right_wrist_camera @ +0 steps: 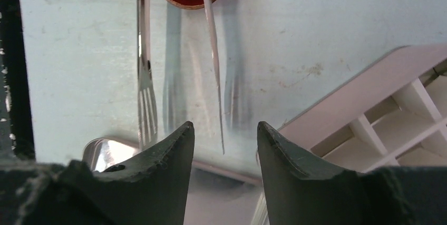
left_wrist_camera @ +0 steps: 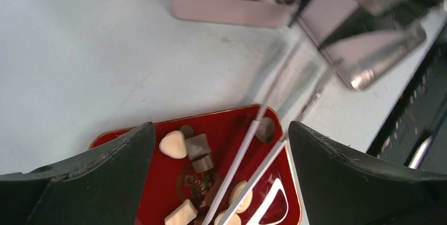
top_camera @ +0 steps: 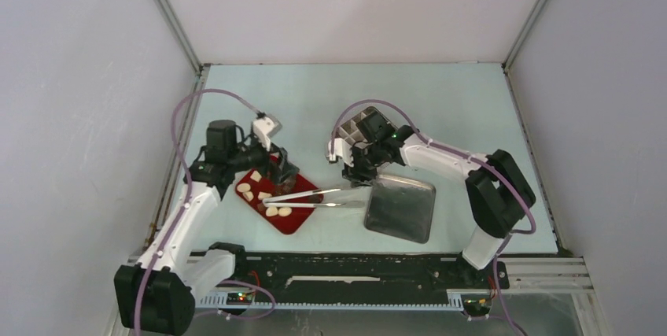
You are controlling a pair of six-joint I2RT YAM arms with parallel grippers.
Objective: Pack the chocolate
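Overhead view. The chocolate [top_camera: 273,210], small cream-white ovals and dark brown lumps, all sits on the shallow red rectangular tray [top_camera: 296,219], at about 7 o'clock from the middle of the pale blue-green counter [top_camera: 440,108]. No piece can be seen in the pale pink compartmented box [top_camera: 363,122], at 1 o'clock of the tray; the right arm hides part of the box.

The long metal tongs [top_camera: 315,197] lie flat. Their arms are close together over the tray and spread toward 3 o'clock, where the square silver metal lid [top_camera: 401,208] rests. Judged: the tongs lie between the two arms so that either can reach them, and the lid lies to the side so the box is open for filling.

Left pincer [left_wrist_camera: 219,130]: fingers spread wide, gripping nothing. It hangs over the tray's far end with cream and brown pieces below the gap. Judged: placed to steady the tray or take a piece.

Right pincer [right_wrist_camera: 224,126]: moderately open and empty. It is low over the counter at the toothed tips of the tongs, with the box just beside it at 12 o'clock. Judged: lined up to pick up the tongs.

Packing not yet begun.
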